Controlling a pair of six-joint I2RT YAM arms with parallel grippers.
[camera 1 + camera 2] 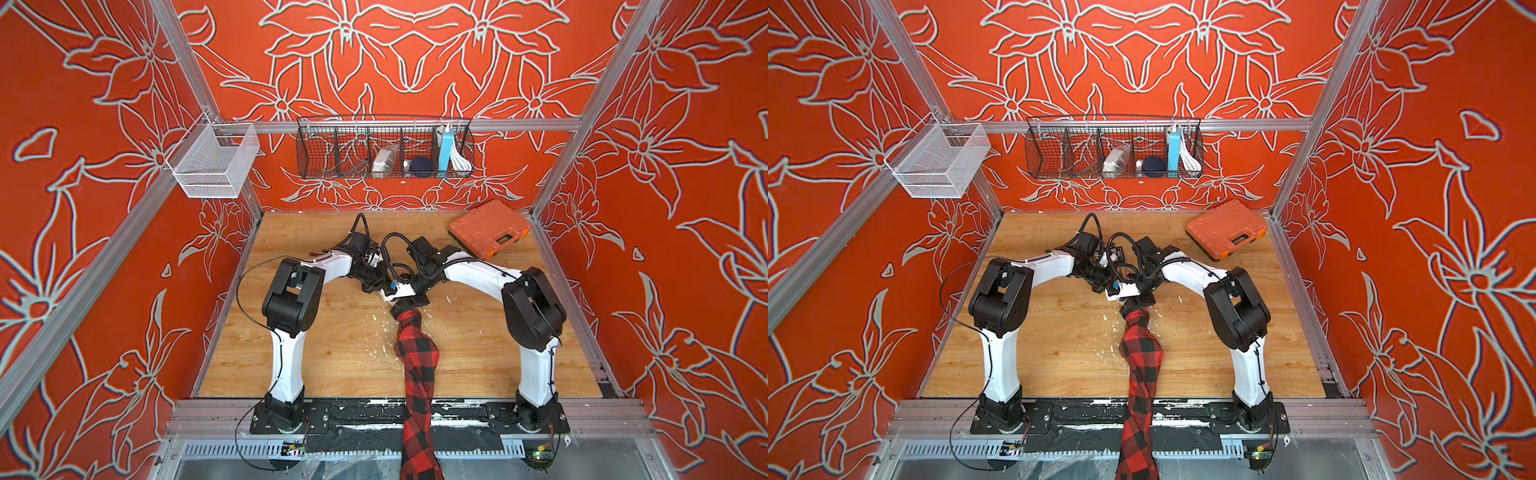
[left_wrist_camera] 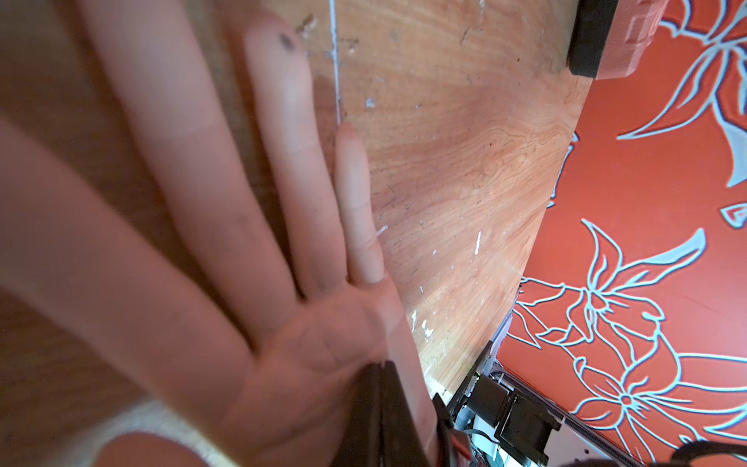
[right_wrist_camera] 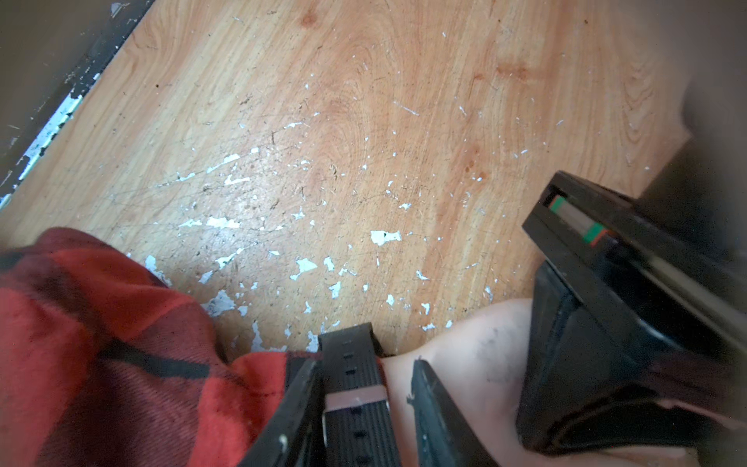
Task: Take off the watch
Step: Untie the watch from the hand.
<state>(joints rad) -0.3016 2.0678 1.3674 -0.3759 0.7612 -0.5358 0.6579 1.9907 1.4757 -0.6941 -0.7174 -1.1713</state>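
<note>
The watch's black strap (image 3: pixel 348 351), punched with holes and crossed by a pale loop, lies over a mannequin wrist (image 3: pixel 477 351) beside a red-and-black plaid sleeve (image 1: pixel 415 353). Its case is hidden. My right gripper (image 3: pixel 364 364) straddles the strap. One finger touches the strap's edge and a gap shows at the other finger. My left gripper (image 2: pixel 380 366) is shut, its dark fingers pressed together against the palm of the mannequin hand (image 2: pixel 283 242). In both top views the two grippers meet over the wrist, hiding the watch (image 1: pixel 405 301) (image 1: pixel 1133 299).
An orange tool case (image 1: pixel 489 228) lies at the back right of the wooden table (image 1: pixel 332 353). A black wire basket (image 1: pixel 316 166) hangs on the back frame and a white mesh basket (image 1: pixel 216 166) on the left side rail. The sleeve trails over the table's front edge.
</note>
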